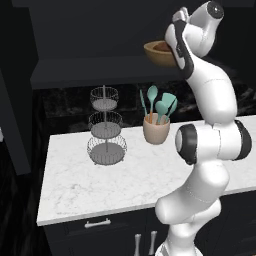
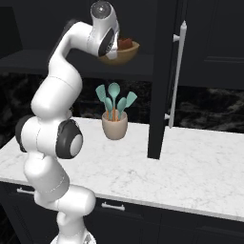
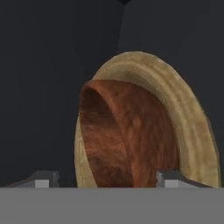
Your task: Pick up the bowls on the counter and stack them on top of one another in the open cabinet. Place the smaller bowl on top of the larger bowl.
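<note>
Since both bowls are rigid turned wood, likely light and glossy-slick, the rim looks like the best place to pinch. Left of the utensil cup (image 1: 156, 129) stands a wire tiered basket (image 1: 105, 131) on the white marble table (image 1: 100, 185). Up and right of that cup, the larger bowl (image 1: 156, 56) sits on the open cabinet (image 1: 75, 75) shelf, the smaller bowl (image 3: 127, 135) nested inside it. The claw (image 3: 105, 178) is spread, fingertips (image 3: 173, 178) either side of the smaller bowl, contact unclear. Dark backsplash behind the cup.
</note>
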